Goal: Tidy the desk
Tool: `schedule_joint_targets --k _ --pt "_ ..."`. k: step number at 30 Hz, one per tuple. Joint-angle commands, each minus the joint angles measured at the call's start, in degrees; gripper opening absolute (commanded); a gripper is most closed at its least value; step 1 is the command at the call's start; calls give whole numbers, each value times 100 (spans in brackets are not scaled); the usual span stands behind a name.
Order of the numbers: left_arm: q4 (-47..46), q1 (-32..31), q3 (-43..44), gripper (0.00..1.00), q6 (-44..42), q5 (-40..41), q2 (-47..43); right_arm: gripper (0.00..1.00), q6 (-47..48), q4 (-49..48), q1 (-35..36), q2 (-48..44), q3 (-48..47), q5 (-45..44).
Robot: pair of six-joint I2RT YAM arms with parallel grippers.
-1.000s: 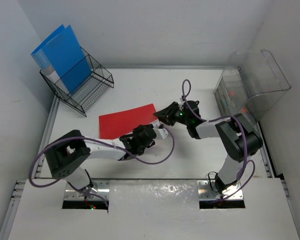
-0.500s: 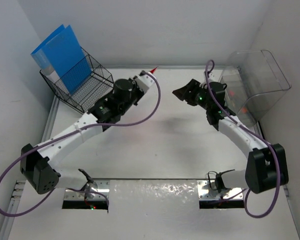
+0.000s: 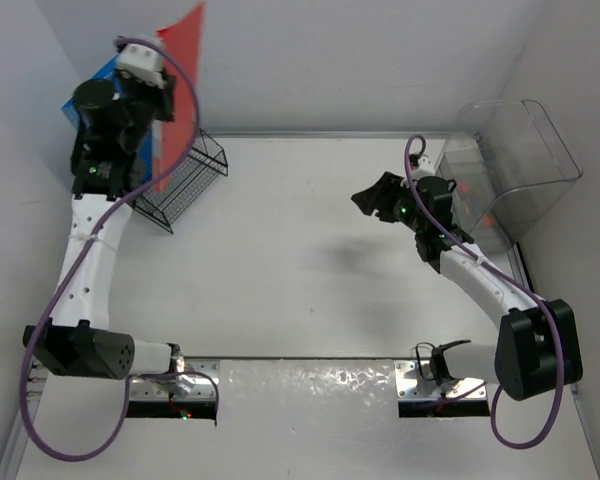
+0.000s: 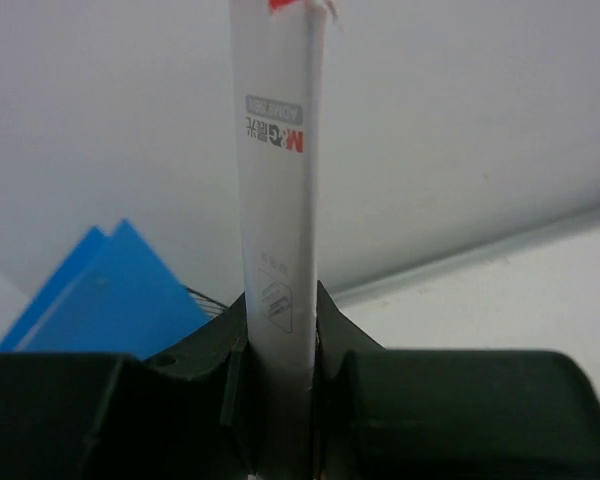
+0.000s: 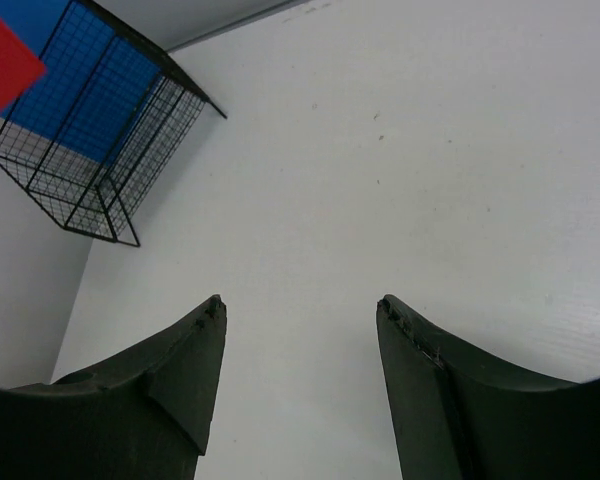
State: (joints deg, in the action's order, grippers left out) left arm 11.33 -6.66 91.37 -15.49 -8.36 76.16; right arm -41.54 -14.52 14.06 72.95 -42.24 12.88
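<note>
Left pincer (image 4: 280, 345) is pinching the red folder (image 3: 183, 75) above the wire basket (image 3: 195, 165) — dropping it in is left. Right pincer (image 5: 300, 302) is hanging spread.

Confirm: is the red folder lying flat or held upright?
Upright: the left gripper clamps the red folder on edge, at the wire rack.

the top view looks down from above and behind the arm bases over the large flat white desk (image 3: 280, 290). the left wrist view, raised far left, faces the back wall; the right wrist view tilts down leftward across the desk. all three catch the blue plastic folder (image 3: 140, 150).
</note>
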Motion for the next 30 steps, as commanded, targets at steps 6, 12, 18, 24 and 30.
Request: schedule_joint_targets --k 6,12,18,24,30 --pt "-4691 2323 -1331 0 2395 -2668 161 60 111 -542 26 -149 233 135" --pt "-6827 2897 -1518 0 3526 -3777 812 60 102 -613 26 -184 357 92" --pt "-9061 3705 -710 0 5918 -4454 2373 60 120 -569 26 -167 322 39" --pt "-8737 3698 -154 0 5805 -5193 2896 60 199 -437 26 -158 260 -93" --pt "-7004 3724 -453 0 3976 -5211 2430 61 216 -437 26 70 67 -93"
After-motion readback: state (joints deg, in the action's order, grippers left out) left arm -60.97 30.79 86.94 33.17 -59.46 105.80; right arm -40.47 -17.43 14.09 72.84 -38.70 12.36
